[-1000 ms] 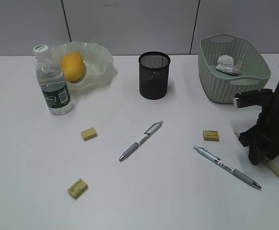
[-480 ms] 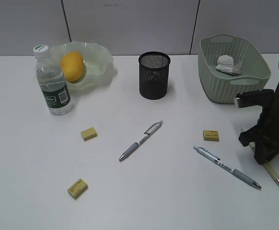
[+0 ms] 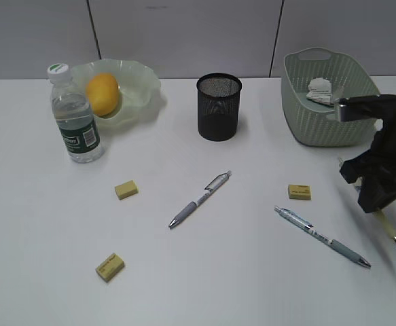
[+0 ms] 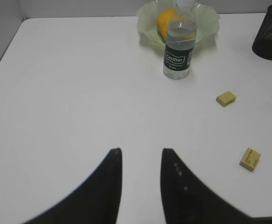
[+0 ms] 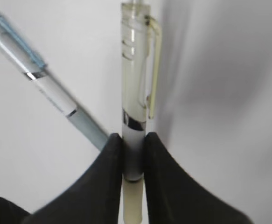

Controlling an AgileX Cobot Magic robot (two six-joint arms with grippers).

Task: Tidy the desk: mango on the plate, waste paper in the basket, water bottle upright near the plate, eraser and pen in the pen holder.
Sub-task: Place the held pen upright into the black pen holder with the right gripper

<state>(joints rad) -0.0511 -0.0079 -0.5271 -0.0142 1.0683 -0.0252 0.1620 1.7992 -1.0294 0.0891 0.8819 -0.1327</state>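
- Near the right edge of the white worktop (image 3: 204, 285), the right gripper (image 5: 132, 154) pinches a pale yellowish pen (image 5: 135, 88) between its black fingers (image 5: 108, 168), with the clip end pointing away from the wrist camera.
- From the exterior view, that pen (image 3: 388, 229) slants down out of the dark gripper body, its tip close to the worktop; whether it touches cannot be told.
- A grey-blue pen (image 3: 322, 237) lies flat just beside it, toward the middle of the worktop.
- Another grey pen (image 3: 200, 199) lies diagonally near the centre.
- Three small yellow erasers lie apart: one (image 3: 299, 191) right of centre, one (image 3: 126, 189) left of centre, one (image 3: 110, 266) nearer the front edge.
- The black mesh pen holder (image 3: 219, 106) stands upright toward the back, at the middle.
- At the back left, the mango (image 3: 102, 94) rests in the pale-green wavy plate (image 3: 140, 88), and the water bottle (image 3: 74, 117) stands upright just in front of the plate.
- At the back right, the waste paper (image 3: 321, 91) lies inside the sage-green basket (image 3: 306, 119).
- The left gripper (image 4: 140, 156) hangs over a bare stretch near the left edge, its fingers spread with a gap and nothing between them.
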